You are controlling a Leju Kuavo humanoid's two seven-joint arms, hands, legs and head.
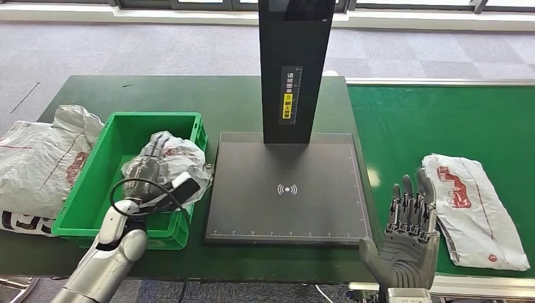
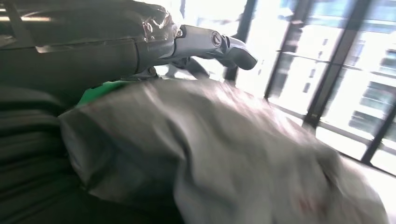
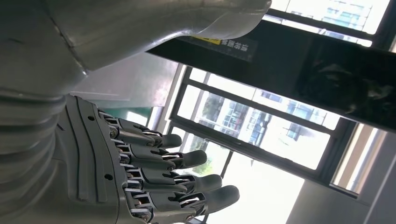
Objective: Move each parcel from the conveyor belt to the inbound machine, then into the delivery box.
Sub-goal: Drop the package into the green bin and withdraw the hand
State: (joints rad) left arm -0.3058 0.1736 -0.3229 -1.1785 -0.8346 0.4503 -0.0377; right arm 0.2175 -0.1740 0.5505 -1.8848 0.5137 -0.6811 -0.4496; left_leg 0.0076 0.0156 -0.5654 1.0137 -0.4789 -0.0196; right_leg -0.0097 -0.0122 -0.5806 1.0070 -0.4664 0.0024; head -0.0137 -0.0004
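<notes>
letting go of a crumpled grey parcel (image 1: 169, 164) with my left hand (image 1: 151, 163), i leave it inside the one green delivery box (image 1: 110, 167), which stands just left of the inbound machine (image 1: 287, 189) with its black post. my right hand (image 1: 411, 235) hangs bare with its fingers straight and apart at the near edge of the green conveyor belt (image 1: 404, 126), just beside a second parcel (image 1: 473, 205), white with red print, lying flat on the belt. a third parcel (image 1: 38, 158), white, sits on the table left of the box. three parcels in all.
</notes>
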